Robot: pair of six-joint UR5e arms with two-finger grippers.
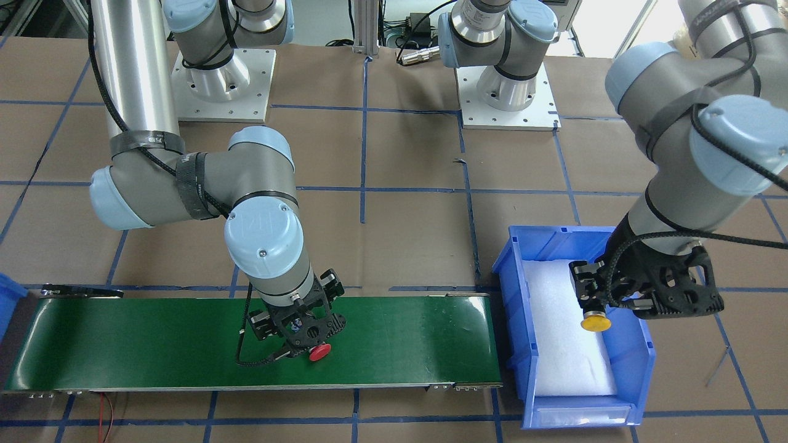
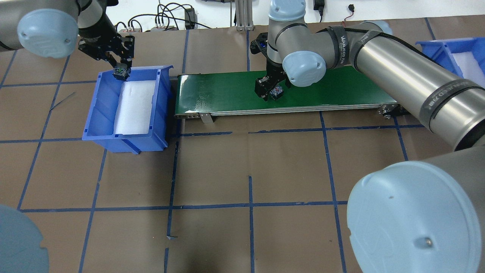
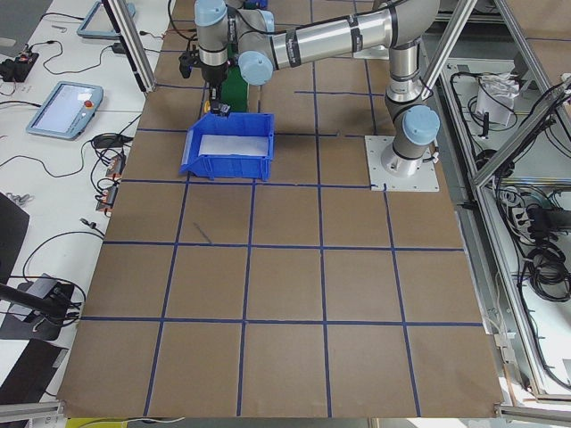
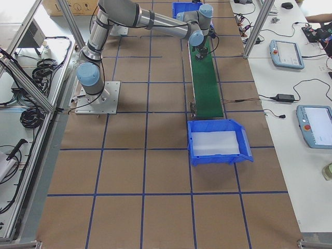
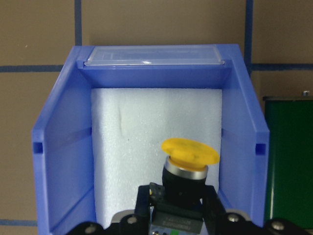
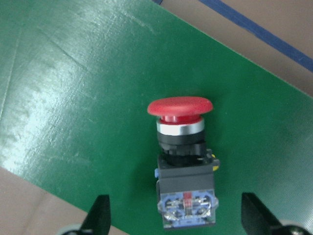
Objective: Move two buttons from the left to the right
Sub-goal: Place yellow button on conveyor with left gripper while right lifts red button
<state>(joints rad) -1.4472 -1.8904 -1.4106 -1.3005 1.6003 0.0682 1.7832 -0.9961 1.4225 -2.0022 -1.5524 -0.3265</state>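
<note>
Clamped by its dark body between the closed jaws of the left gripper [image 5: 178, 198], the yellow button [image 5: 190, 157] was held over the blue bin [image 5: 49, 147]. The red button [image 6: 181, 128] was seen lying on the green belt [image 6: 73, 98], flanked but untouched by the wide-spread right gripper [image 6: 177, 215].

The red button [image 6: 183, 161], a black-grey body with a mushroom cap, lies on its side on the green belt [image 6: 73, 98]. The yellow button [image 5: 188, 164] hangs clamped in the left gripper [image 5: 177, 197] over the blue bin [image 5: 49, 147], apparently clear of it
</note>
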